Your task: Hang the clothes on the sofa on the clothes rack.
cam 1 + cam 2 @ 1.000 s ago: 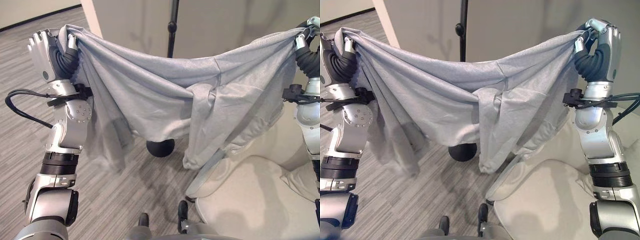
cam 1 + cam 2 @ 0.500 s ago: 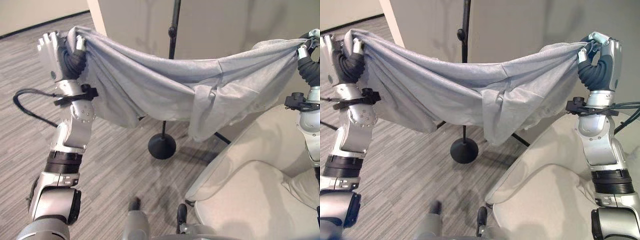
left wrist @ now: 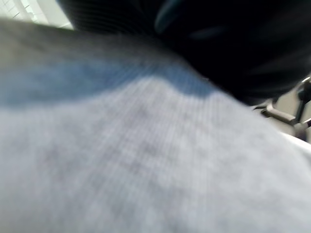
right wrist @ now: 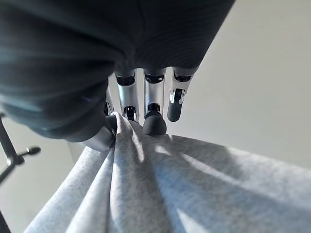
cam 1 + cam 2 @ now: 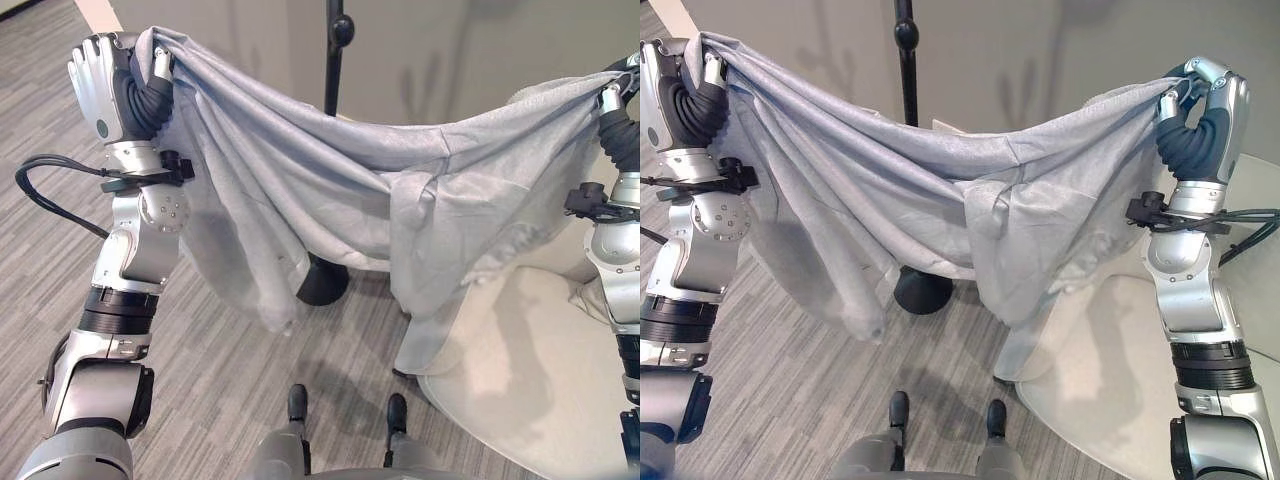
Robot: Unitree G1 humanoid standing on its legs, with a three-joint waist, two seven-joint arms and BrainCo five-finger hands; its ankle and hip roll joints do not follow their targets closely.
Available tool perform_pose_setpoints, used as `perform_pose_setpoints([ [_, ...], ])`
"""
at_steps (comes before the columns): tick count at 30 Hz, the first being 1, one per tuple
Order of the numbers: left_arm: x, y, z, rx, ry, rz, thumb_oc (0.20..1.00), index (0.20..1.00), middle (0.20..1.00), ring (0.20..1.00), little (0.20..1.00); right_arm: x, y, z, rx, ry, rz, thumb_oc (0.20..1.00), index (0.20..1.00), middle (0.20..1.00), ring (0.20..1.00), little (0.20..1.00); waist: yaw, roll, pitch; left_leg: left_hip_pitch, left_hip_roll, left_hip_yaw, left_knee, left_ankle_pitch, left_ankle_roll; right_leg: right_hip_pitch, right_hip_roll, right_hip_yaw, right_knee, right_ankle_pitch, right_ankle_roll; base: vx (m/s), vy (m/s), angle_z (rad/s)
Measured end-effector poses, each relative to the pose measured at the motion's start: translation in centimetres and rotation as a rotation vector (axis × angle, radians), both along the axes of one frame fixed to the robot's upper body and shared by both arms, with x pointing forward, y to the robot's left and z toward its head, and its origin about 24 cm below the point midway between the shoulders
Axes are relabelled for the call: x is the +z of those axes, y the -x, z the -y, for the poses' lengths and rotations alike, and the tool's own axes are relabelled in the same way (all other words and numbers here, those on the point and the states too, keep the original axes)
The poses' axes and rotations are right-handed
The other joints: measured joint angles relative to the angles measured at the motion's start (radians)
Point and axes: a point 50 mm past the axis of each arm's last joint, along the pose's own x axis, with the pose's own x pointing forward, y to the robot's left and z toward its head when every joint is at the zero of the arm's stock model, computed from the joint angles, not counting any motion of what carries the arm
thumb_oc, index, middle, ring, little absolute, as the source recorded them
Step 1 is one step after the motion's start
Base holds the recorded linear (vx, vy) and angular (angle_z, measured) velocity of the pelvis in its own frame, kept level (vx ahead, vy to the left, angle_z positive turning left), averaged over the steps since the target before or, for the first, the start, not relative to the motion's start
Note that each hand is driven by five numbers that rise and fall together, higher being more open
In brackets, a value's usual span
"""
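Right wrist view: right hand (image 4: 146,104) curled, dark fingertips pinching bunched grey cloth. Left hand (image 5: 105,85) raised high at the opposite side, clenched on the other corner. Grey garment (image 5: 940,215) stretched between both raised arms, sagging mid-span, hanging before the black clothes rack (image 5: 906,40) pole; pale sofa (image 5: 540,400) below right.

No text, label, number or sign can be read anywhere in these views. The grey garment (image 5: 340,190) stretched across the middle, from about nine o'clock to three o'clock, is plain cloth with no print showing. The wall behind it at twelve o'clock is bare of lettering too.
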Motion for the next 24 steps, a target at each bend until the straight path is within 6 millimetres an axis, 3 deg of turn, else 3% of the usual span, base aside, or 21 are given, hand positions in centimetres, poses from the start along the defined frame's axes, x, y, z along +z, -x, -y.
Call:
perform_pose_setpoints([
  [4,0.1,0.1,0.0,0.001,0.002,0.005,0.2,0.2,0.2,0.2,0.2,0.4,0.0,0.0,0.001,0.007,0.012,0.2,0.2,0.2,0.2,0.2,0.012,0.006,0.004,0.095,0.013,0.003,-0.051,-0.006,0.0,0.045,0.02,0.004,0.036,-0.012,0.019,0.05,0.006,-0.08],
  [5,0.2,0.1,0.0,0.001,0.004,0.011,0.2,0.2,0.2,0.2,0.2,0.7,0.0,0.2,-0.015,0.018,0.024,0.2,0.2,0.2,0.2,0.2,0.01,0.009,0.006,0.1,0.022,-0.021,-0.051,-0.016,0.001,0.037,0.039,0.018,0.033,-0.049,0.061,0.05,-0.061,0.24],
  [6,0.1,0.1,0.3,-0.008,0.005,0.011,0.2,0.2,0.2,0.2,0.2,1.0,0.1,1.2,-0.077,0.062,0.03,0.2,0.2,0.2,0.2,0.2,0.004,0.011,0.009,0.092,0.026,-0.041,-0.051,-0.014,-0.002,0.04,0.081,0.041,0.013,-0.074,0.047,0.05,-0.064,0.46],
  [8,-0.6,-0.1,0.2,-0.004,0.026,-0.012,0.2,0.2,0.2,0.2,0.2,1.7,0.5,2.0,-0.107,0.06,0.049,0.2,0.2,0.2,0.2,0.2,-0.003,0.014,0.011,0.097,0.015,-0.065,-0.051,-0.012,-0.014,0.072,0.111,0.057,-0.025,-0.092,-0.026,0.09,-0.098,0.42],
  [11,-0.6,0.2,0.4,-0.023,0.024,-0.007,0.2,0.2,0.2,0.2,0.2,1.7,0.5,1.4,-0.062,0.063,0.041,0.2,0.2,0.2,0.2,0.2,0.008,0.037,0.009,0.116,0.035,-0.07,-0.052,-0.016,-0.03,0.095,0.132,0.047,-0.02,-0.09,-0.032,0.11,-0.067,0.07],
  [24,-0.5,0.4,0.6,-0.046,0.055,0.003,0.2,0.2,0.2,0.2,0.2,1.5,0.3,1.6,-0.037,0.049,0.008,0.2,0.2,0.2,0.2,0.2,0.01,0.044,0.0,0.13,0.049,-0.102,-0.052,-0.014,-0.048,0.129,0.148,0.005,-0.02,-0.103,-0.053,0.05,-0.016,0.08],
])
